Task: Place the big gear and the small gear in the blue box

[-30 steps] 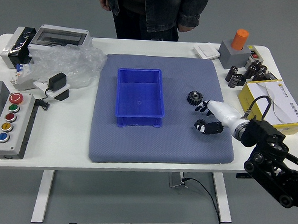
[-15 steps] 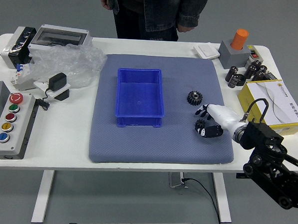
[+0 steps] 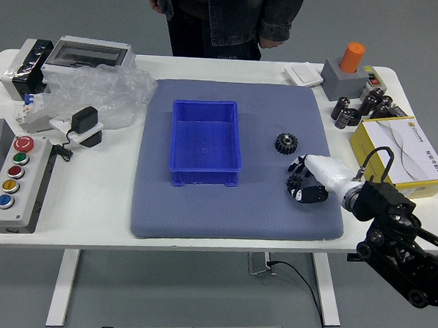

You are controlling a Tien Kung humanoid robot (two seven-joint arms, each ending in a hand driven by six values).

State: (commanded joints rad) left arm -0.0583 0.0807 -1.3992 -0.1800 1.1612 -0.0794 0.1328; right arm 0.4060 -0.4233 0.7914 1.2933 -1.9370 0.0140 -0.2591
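Right hand around the small gear

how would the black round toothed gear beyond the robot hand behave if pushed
The black gear looks rigid, judging by its crisp teeth, so it probably won't flex. Lying flat on the blue-grey mat, it would likely slide rather than roll. The toothed rim might catch slightly; its weight I can't tell.

The blue box, rectangular and open-topped, stands upright. To its right, the big gear, dark, toothed around its rim, lies flat; nearer, just beside it, is the small gear, also dark, partly hidden, its tilt unclear.
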